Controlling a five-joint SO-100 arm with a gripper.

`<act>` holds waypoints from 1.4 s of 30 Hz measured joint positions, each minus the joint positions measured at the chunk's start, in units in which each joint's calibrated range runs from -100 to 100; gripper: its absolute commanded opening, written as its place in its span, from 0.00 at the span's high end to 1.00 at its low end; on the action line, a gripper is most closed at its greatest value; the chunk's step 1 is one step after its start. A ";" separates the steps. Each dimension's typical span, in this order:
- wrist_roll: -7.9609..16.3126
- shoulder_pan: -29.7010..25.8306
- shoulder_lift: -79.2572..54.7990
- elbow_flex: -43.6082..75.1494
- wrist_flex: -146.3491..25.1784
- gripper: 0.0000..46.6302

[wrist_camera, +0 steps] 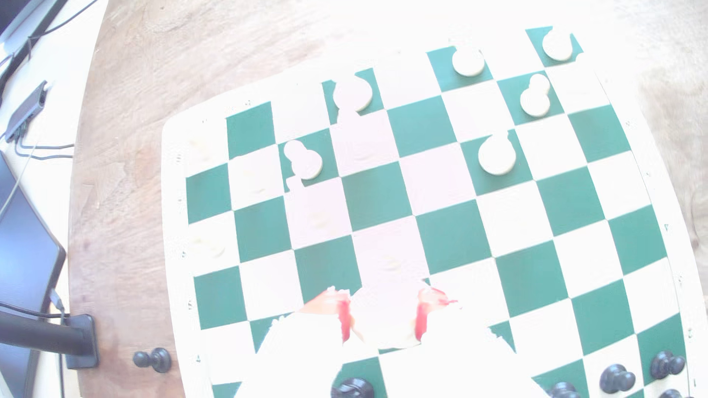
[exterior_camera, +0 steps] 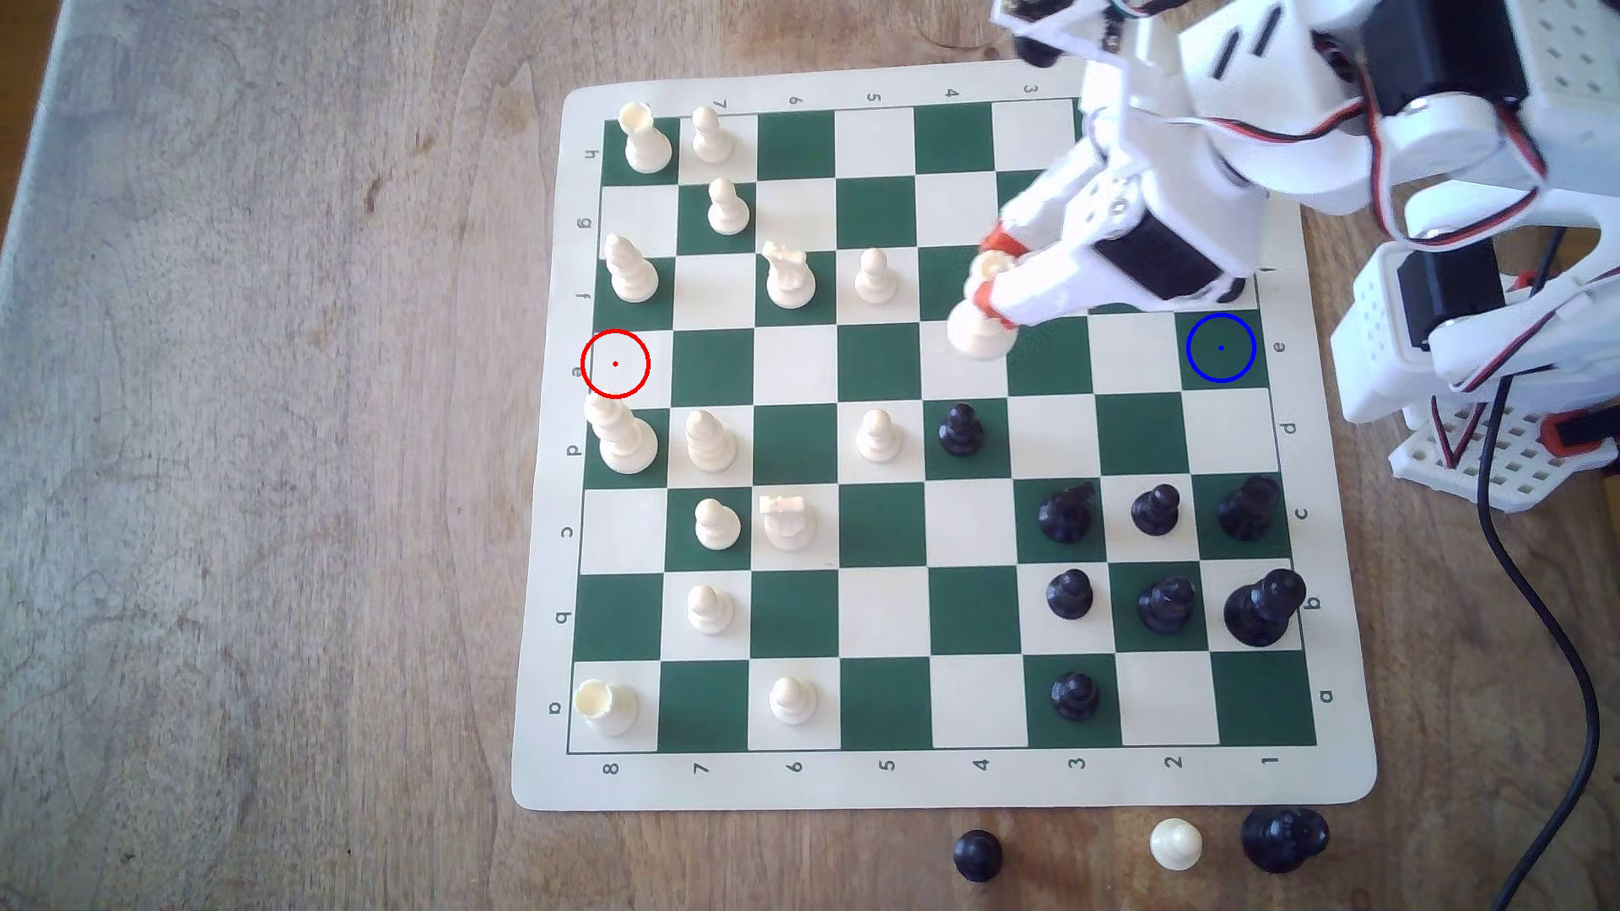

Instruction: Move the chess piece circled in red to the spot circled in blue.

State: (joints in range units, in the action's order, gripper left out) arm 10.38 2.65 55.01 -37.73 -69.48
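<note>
Your gripper (exterior_camera: pixel 989 267) has jaws clamped on tall cream piece (exterior_camera: pixel 980 333), orange pads either side of its upper body. Piece hangs tilted over middle of board, base lower and toward exterior view's left of its top; you cannot tell whether base touches board. Red-ringed cream square (exterior_camera: pixel 615 363) sits bare at board's left edge in exterior view. Blue-ringed green square (exterior_camera: pixel 1220 348) lies in same row, well apart, toward exterior view's right, nothing standing between. Wrist view overexposed: pads (wrist_camera: pixel 344 321) flank pale shape.
</note>
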 measured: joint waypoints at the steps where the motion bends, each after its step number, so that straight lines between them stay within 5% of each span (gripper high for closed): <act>1: -0.15 0.15 1.68 -0.99 -0.80 1.00; 26: -2.69 4.65 37.20 -21.87 -21.20 1.00; 42: -4.84 7.15 40.05 -27.65 -25.74 0.99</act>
State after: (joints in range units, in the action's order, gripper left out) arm 5.54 9.81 95.06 -65.39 -95.22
